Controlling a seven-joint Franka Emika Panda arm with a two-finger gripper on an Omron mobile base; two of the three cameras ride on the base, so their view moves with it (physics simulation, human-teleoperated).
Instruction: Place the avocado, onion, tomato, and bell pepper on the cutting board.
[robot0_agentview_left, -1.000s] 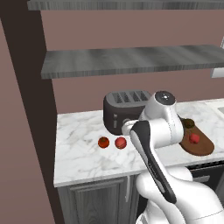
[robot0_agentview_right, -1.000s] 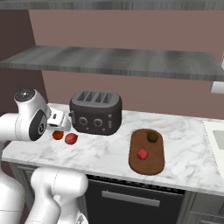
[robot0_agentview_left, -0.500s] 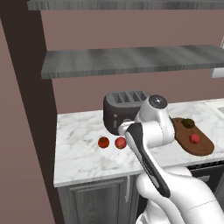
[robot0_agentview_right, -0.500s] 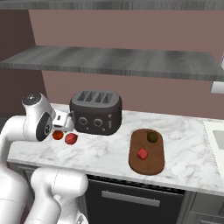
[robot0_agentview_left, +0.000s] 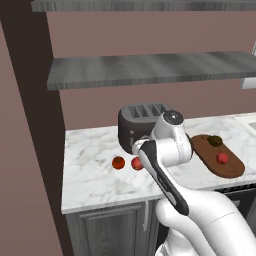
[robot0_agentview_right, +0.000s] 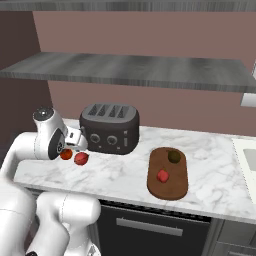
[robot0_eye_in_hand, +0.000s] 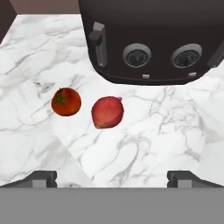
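Note:
My gripper (robot0_eye_in_hand: 112, 178) is open and holds nothing, with its fingertips (robot0_eye_in_hand: 41, 177) spread wide above the marble counter. Just ahead of it lie the orange-red tomato (robot0_eye_in_hand: 66, 101) and, to its right, the pinkish-red onion (robot0_eye_in_hand: 107, 112), both in front of the toaster. From the base they sit at the toaster's left: tomato (robot0_agentview_right: 66, 154), onion (robot0_agentview_right: 81, 158). The dark oval cutting board (robot0_agentview_right: 172, 189) lies to the right and carries the olive-brown avocado (robot0_agentview_right: 174, 156) and a small red bell pepper (robot0_agentview_right: 163, 175).
A dark four-slot toaster (robot0_agentview_right: 110, 128) stands at the back of the counter, right behind the two balls, with its lever and knobs (robot0_eye_in_hand: 137, 55) facing me. A grey shelf (robot0_agentview_right: 130, 70) hangs above. The sink edge (robot0_agentview_right: 245, 155) shows at far right.
The arm has swung away from the board side and lowered toward the two balls by the toaster. Nothing on the counter has moved.

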